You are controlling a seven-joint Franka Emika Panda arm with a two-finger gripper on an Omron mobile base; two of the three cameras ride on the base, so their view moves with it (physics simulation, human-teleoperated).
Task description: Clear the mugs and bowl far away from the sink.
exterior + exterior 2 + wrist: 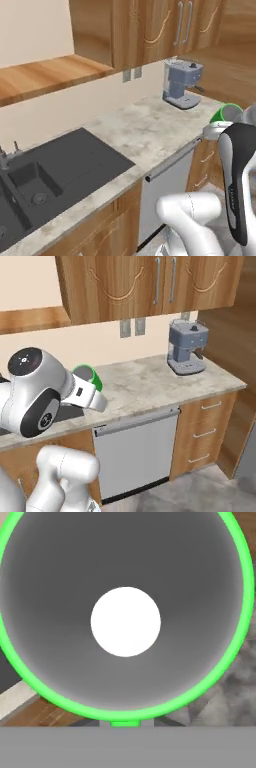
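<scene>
Robot arm carries a green mug (90, 376) above the counter (145, 386).
The gripper (125, 724) pinches its handle; best kept level and set far from the sink (55, 170).

The marbled grey surface (145, 130) crosses mid-frame, with the dark sink (55, 172) set in at lower left and a blue-grey coffee machine (181, 84) standing at upper right.

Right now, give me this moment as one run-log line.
gripper: shut on green mug | mug: carried above counter edge, tilted | sink: left of it
</scene>
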